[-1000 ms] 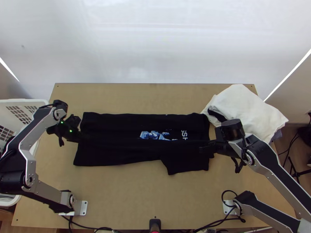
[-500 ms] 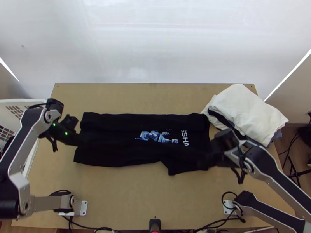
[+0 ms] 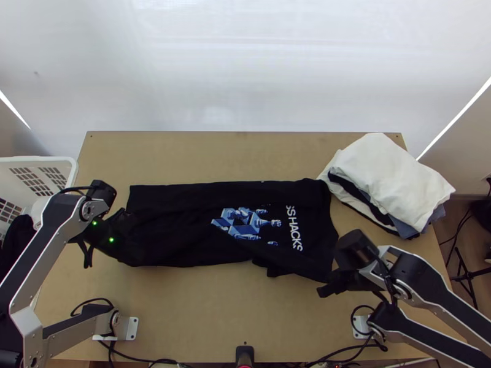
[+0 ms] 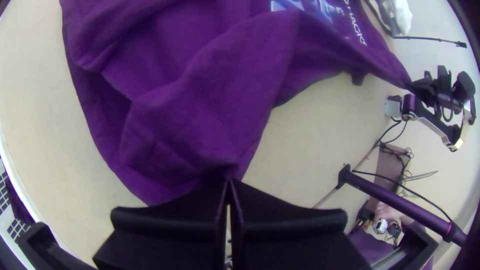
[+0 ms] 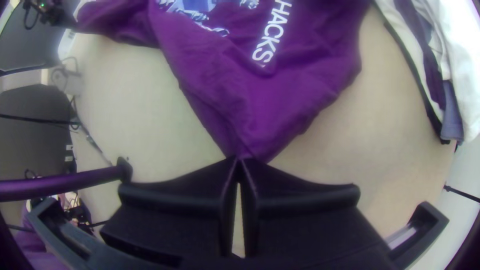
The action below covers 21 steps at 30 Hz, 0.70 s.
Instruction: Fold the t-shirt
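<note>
With your left gripper (image 4: 229, 181) and right gripper (image 5: 241, 161) each pinched on near-side fabric of the black t-shirt (image 3: 178, 214), laid across the table (image 3: 215, 313), you appear mid-adjustment of the near-side fold, which next calls for even tension, then lowering flat.

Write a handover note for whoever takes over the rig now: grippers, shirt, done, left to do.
Left gripper: shut on the cloth at the shirt's left end.
Right gripper: shut on its near right corner.
T-shirt: lying long across the table, near side rumpled, print partly exposed.
Done: both ends gripped; far side looks folded in.
To do: lay the near side flat, then probably fold the length.
Garment stack: far right corner; avoid it.
</note>
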{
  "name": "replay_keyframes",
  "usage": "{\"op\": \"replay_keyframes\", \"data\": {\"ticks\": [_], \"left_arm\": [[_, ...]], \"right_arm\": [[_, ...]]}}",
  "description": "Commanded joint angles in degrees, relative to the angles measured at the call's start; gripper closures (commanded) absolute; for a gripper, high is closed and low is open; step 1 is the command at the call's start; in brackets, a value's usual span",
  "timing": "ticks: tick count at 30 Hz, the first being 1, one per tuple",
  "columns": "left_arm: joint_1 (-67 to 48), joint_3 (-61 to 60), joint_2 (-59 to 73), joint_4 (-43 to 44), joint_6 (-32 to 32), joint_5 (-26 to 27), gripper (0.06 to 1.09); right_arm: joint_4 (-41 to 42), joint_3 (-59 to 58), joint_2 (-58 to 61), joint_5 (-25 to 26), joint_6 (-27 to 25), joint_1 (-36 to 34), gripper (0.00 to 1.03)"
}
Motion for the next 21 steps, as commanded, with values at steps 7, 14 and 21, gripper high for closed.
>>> {"op": "replay_keyframes", "data": {"ticks": [7,14,21], "left_arm": [[8.68,-2.01,5.49,0.26,9.34,-1.52,1.05],[7.36,-3.24,4.96,2.54,9.52,-0.73,0.2],[11.93,-2.44,3.64,6.5,8.29,1.73,0.98]], "right_arm": [[-0.97,1.07,-2.3,0.15,-4.26,-9.79,0.99],[-0.97,2.48,-2.04,0.06,-3.82,-9.35,0.99],[-1.5,3.71,-1.95,0.15,-3.91,-9.35,0.99]]}}
